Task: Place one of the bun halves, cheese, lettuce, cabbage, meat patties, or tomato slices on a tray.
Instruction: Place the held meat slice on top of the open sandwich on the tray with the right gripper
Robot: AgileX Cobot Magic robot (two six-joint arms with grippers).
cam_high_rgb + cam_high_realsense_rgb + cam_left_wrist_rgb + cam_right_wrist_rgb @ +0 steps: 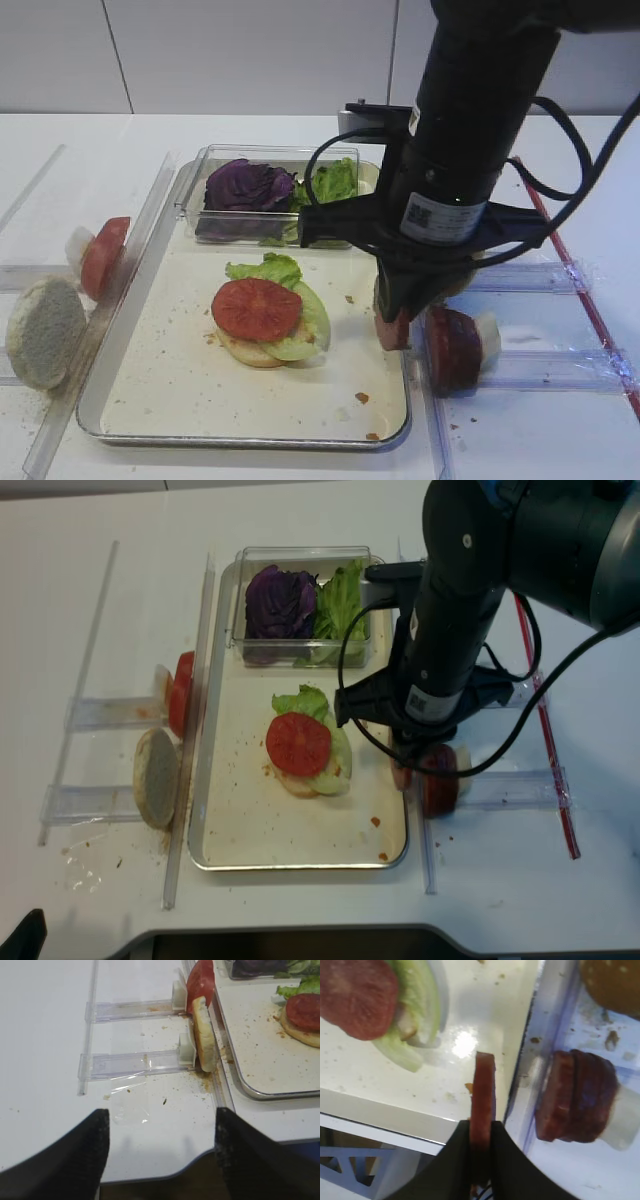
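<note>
My right gripper [481, 1127] is shut on a meat patty [483, 1091], held edge-on just above the right rim of the cream tray [180, 395]. The same patty [393, 330] hangs beside the other meat patties [455, 347], which stand on a clear rack to the right. On the tray lies a pale bun half under lettuce [268, 270] and a tomato slice [256, 308]. My left gripper [161, 1112] stands open over bare table near the front edge, with nothing in it. A tomato slice [200, 982] and a pale bun half [204, 1032] stand on racks left of the tray.
A clear plastic box [200, 190] at the tray's far end holds purple cabbage [247, 185] and green lettuce [335, 182]. A sesame bun [612, 982] sits on the right racks. Clear rails run along both sides of the tray. Crumbs dot the tray.
</note>
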